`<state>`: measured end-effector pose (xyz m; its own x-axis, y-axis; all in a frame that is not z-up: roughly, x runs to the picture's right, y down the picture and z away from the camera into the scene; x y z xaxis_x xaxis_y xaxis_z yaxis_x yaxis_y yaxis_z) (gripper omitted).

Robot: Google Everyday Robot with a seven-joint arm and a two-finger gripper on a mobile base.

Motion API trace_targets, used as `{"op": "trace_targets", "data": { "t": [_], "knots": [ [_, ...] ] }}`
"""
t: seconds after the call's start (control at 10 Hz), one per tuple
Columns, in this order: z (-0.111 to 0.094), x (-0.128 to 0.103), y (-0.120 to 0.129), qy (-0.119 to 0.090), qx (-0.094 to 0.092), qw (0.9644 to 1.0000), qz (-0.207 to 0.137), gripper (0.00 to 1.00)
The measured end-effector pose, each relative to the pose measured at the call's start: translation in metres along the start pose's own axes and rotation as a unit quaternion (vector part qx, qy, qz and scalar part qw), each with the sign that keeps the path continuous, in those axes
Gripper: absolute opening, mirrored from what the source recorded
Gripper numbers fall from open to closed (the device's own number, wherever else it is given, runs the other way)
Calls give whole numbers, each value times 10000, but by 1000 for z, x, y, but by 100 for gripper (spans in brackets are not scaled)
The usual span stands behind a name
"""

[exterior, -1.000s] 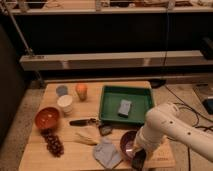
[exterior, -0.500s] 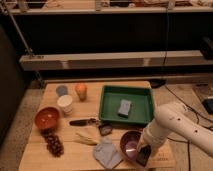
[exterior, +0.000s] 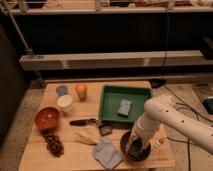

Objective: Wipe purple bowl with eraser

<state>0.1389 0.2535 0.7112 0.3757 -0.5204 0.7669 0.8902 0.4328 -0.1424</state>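
Observation:
The purple bowl (exterior: 125, 146) sits near the table's front right corner, its far and right parts hidden by my arm. My gripper (exterior: 136, 145) points down into the bowl, at or just above its inside. A small dark block that looks like the eraser (exterior: 105, 130) lies on the table just left of the bowl, by the tip of a dark-handled tool. What the gripper holds, if anything, is hidden.
A green tray (exterior: 111, 109) holding a grey-blue block (exterior: 124, 107) stands behind the bowl. A grey-blue cloth (exterior: 106, 152) lies front centre. An orange-red bowl (exterior: 47, 118), grapes (exterior: 54, 143), a white cup (exterior: 64, 103) and an orange (exterior: 81, 90) are on the left.
My arm has swung and the gripper has shifted from the bowl's right rim inward over its middle. The small dark block and the other things have not moved.

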Motion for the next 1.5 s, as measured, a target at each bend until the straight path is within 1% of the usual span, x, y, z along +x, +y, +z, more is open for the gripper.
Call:
{"op": "trace_targets", "data": {
  "t": [0.1, 0.3, 0.5, 0.8, 1.1, 1.2, 1.4, 1.5],
  "knots": [
    [7, 2, -10, -82, -40, 9999, -74, 10],
    [13, 0, -15, -186, -70, 9996, -176, 10],
    [13, -14, -15, -271, -132, 9988, -383, 10],
    [7, -34, -4, -288, -248, 9982, -473, 10],
    [-2, -40, 19, -265, -284, 9985, -374, 10],
    [-4, -39, 25, -253, -284, 9988, -323, 10],
    [-10, -31, 44, -203, -257, 9994, -100, 10],
    [-12, -25, 47, -176, -234, 9996, -14, 10]
  ]
}}
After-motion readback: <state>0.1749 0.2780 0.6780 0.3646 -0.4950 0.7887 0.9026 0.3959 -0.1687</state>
